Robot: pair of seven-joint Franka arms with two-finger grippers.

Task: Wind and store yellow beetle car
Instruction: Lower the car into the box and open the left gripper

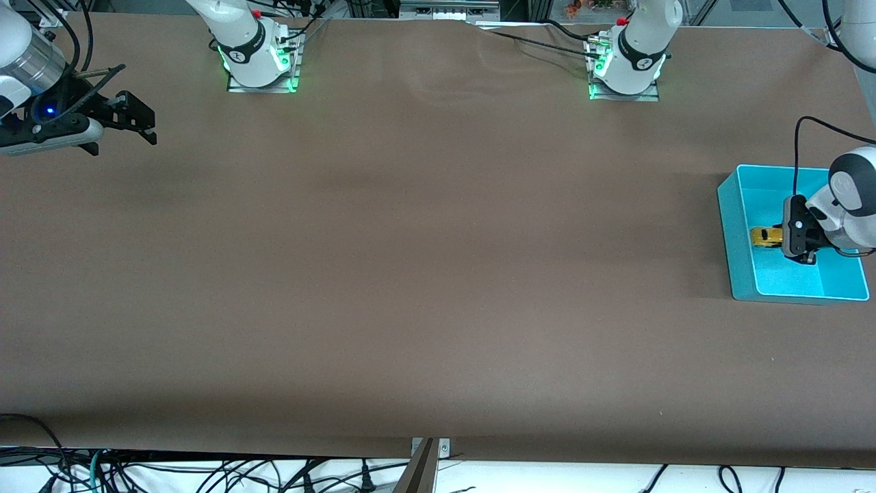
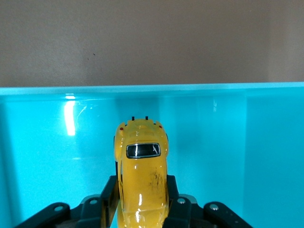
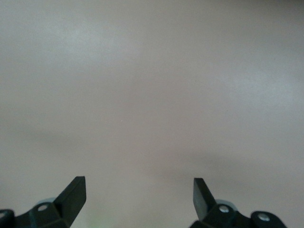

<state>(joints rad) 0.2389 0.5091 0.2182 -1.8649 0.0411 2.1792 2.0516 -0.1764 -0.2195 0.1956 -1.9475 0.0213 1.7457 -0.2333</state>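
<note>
Left gripper (image 2: 141, 209), clenched on the car (image 2: 141, 175), holds it inside the bin (image 1: 738, 246) for storing. Right gripper (image 3: 139, 192) waits over the table (image 1: 410, 274), jaws spread.

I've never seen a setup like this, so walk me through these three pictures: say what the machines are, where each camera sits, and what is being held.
Two robot arms stand at a brown table, each ending in a two-finger gripper. The wide picture comes from a high camera facing them. The other two come from cameras on the arms' wrists. The left gripper is inside a turquoise bin at the left arm's end of the table, its fingers shut on the yellow beetle car. The right gripper waits, open and empty, over bare table at the right arm's end.
</note>
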